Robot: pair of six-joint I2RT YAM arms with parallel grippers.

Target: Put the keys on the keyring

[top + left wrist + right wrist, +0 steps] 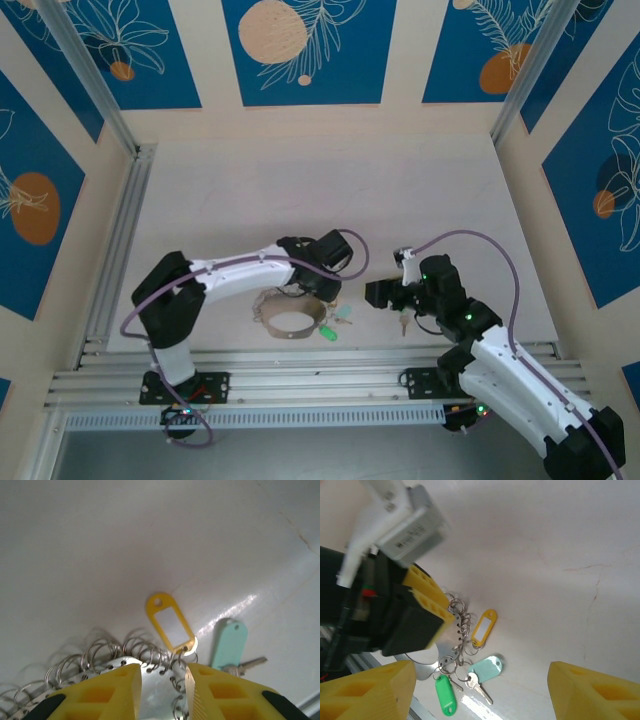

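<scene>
Left gripper moves above the keyring, jaws drawn in narrow, both yellow fingers above the metal rim where the small split rings crowd together. The pads do not bite the metal. It reads as an approach, still moving over the ring with nothing held. Just ahead of its fingertips a yellow tag hangs from one split ring and lies flat, pointing away. Ahead and to its right is a pale mint tag with a silver key at its near end. Right gripper hovers opposite with jaws wide and nothing in them. The keys lie straight in front, between its fingers: the green tag nearest, the mint and yellow tags beyond, toward the other gripper. My guess is that the wide spread is kept ready for picking up a key or tag. The tags fan outward from the rim, so they look threaded already, though I cannot confirm each one.
</scene>
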